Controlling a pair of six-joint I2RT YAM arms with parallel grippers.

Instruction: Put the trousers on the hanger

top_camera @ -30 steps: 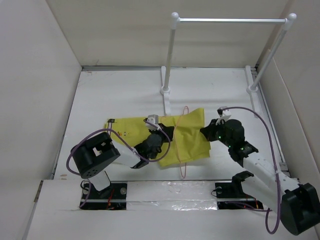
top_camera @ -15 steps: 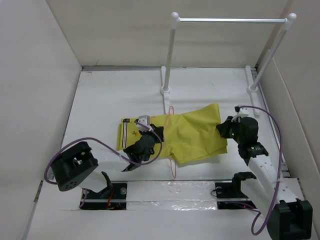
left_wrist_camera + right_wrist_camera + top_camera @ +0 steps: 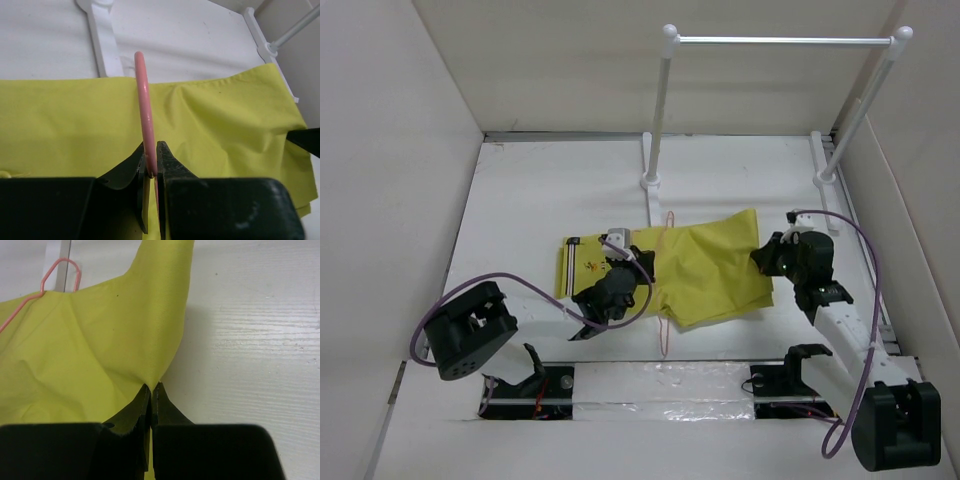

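Observation:
The mustard-yellow trousers (image 3: pixel 705 265) lie spread flat on the white table, with the striped end at the left (image 3: pixel 568 262). The pink wire hanger (image 3: pixel 669 218) lies across their middle, with one end toward the rail and its lower end poking out at the near edge (image 3: pixel 662 345). My left gripper (image 3: pixel 638 270) is shut on the hanger wire (image 3: pixel 145 110) over the cloth (image 3: pixel 225 120). My right gripper (image 3: pixel 760 258) is shut on the right edge of the trousers (image 3: pixel 100 340), pinching a fold (image 3: pixel 151 389). The hanger's far end shows beyond the cloth in the right wrist view.
A white-posted rail (image 3: pixel 660 110) with a metal bar (image 3: pixel 780 41) stands at the back, and its foot (image 3: pixel 102 35) lies just beyond the trousers. Cream walls close in the left, the back and the right. The arm bases sit at the near edge.
The trousers have been drawn to the right and spread out flatter. My right gripper moved right with the cloth. My left arm pulled back left, still holding the hanger.

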